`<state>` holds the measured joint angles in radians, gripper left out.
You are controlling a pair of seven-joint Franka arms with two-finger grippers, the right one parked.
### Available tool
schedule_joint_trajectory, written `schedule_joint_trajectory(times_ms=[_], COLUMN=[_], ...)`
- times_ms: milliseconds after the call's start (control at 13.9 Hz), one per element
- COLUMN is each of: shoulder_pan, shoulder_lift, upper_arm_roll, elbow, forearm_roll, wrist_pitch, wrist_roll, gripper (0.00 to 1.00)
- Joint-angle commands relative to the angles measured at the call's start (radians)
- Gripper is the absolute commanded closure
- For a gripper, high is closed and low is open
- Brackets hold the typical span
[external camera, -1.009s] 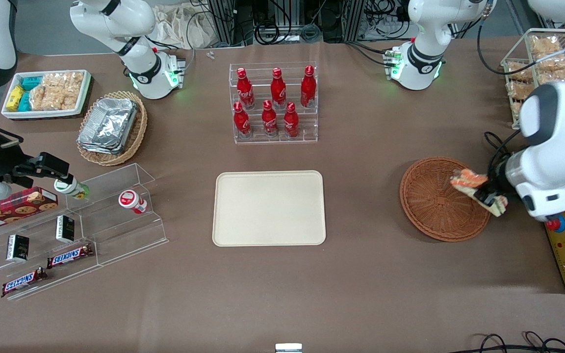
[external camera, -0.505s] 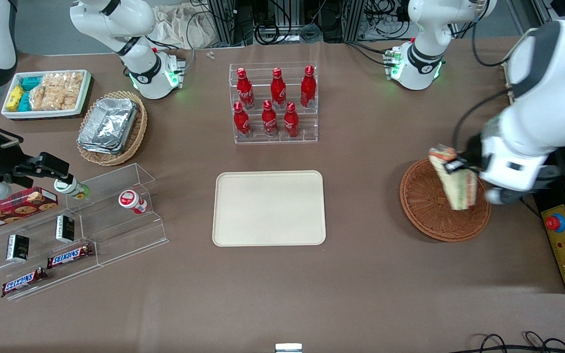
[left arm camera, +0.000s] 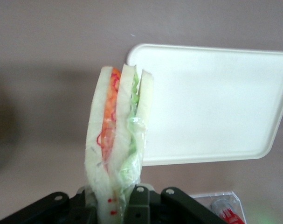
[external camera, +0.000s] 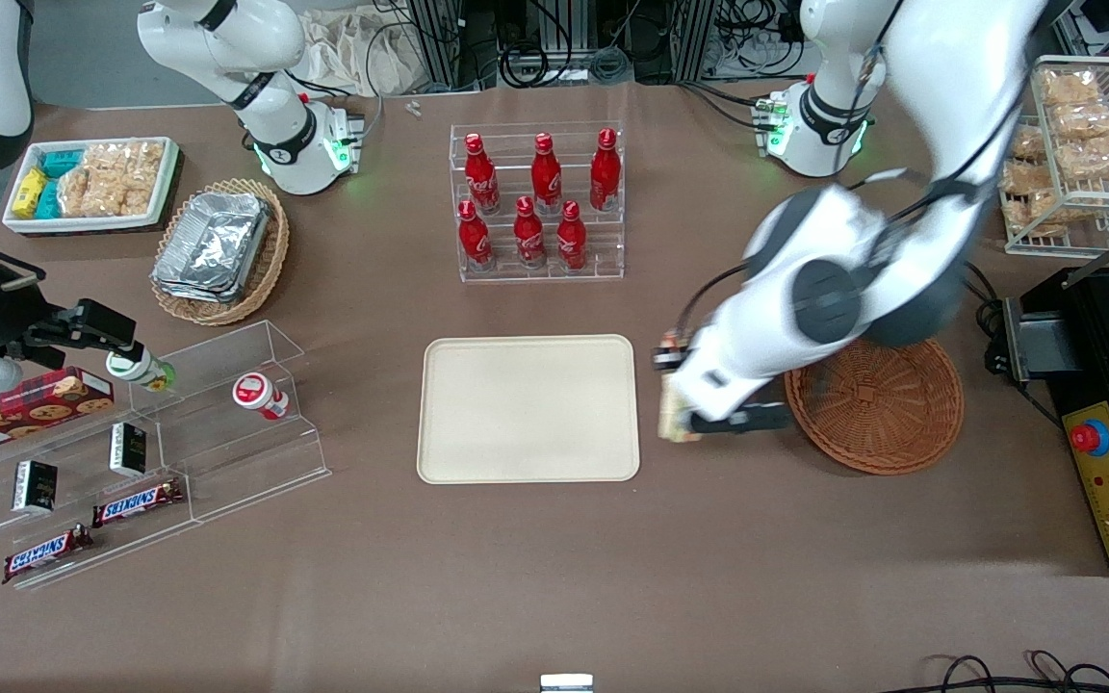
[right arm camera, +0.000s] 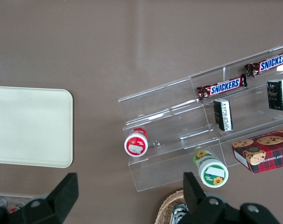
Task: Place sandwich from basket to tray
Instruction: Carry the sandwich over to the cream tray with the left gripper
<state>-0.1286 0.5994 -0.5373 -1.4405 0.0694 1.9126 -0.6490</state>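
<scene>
Gripper of the left arm was clamped on the sandwich, hanging above bare table between the tray and the basket, just beside the tray's edge on the working arm's side. In the wrist view the gripper held the sandwich at its base, the wedge standing up out of the dark fingers, pale bread with orange-red and green filling layers showing, some clear wrap on it. Sandwich was off the tray, its tip over the table close to the tray corner. Basket was reddish-brown wicker, nothing visible in it, partly covered by the white arm. Tray was cream, bare, flat on the brown table. Farther from the front camera than the tray stood a clear rack with six red bottles. Toward the parked arm's end lay a tan basket of foil containers, a white tray of packaged snacks, and a clear stepped stand with Snickers bars, a cookie box and small round containers. Toward the working arm's end, a wire rack of bagged snacks and a control box with a red button.
</scene>
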Motion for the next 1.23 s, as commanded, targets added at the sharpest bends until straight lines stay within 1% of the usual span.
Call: schedule_joint_trajectory(times_ms=[0, 72, 144, 216, 288, 360, 432, 649, 721, 793, 865, 937, 1081, 1153], shoulder_pan=[-0.061, -0.077, -0.083, -0.085, -0.085, -0.115, -0.135, -0.149, -0.151, -0.151, -0.152, -0.154, -0.167, -0.171], shoulder_lift=[0.120, 0.140, 0.172, 0.192, 0.197, 0.206, 0.218, 0.234, 0.235, 0.235, 0.238, 0.238, 0.243, 0.247], upper_arm_roll=[0.000, -0.001, 0.000, -0.001, -0.001, 0.000, 0.005, 0.019, 0.019, 0.019, 0.019, 0.019, 0.023, 0.023], elbow=[0.041, 0.041, 0.041, 0.040, 0.040, 0.040, 0.041, 0.043, 0.043, 0.041, 0.041, 0.041, 0.040, 0.040], forearm_roll=[0.125, 0.169, 0.187, 0.188, 0.202, 0.229, 0.239, 0.242, 0.242, 0.242, 0.242, 0.245, 0.280, 0.311], wrist_pitch=[0.093, 0.132, 0.155, 0.163, 0.164, 0.166, 0.167, 0.187, 0.187, 0.187, 0.187, 0.187, 0.187, 0.187], wrist_roll=[-0.131, -0.159, -0.175, -0.201, -0.216, -0.227, -0.247, -0.264, -0.265, -0.267, -0.267, -0.267, -0.308, -0.331], gripper=[1.00, 0.99, 1.00, 0.97, 0.97, 0.97, 0.97, 0.97, 0.95, 0.86, 0.69, 0.49, 0.28, 0.22])
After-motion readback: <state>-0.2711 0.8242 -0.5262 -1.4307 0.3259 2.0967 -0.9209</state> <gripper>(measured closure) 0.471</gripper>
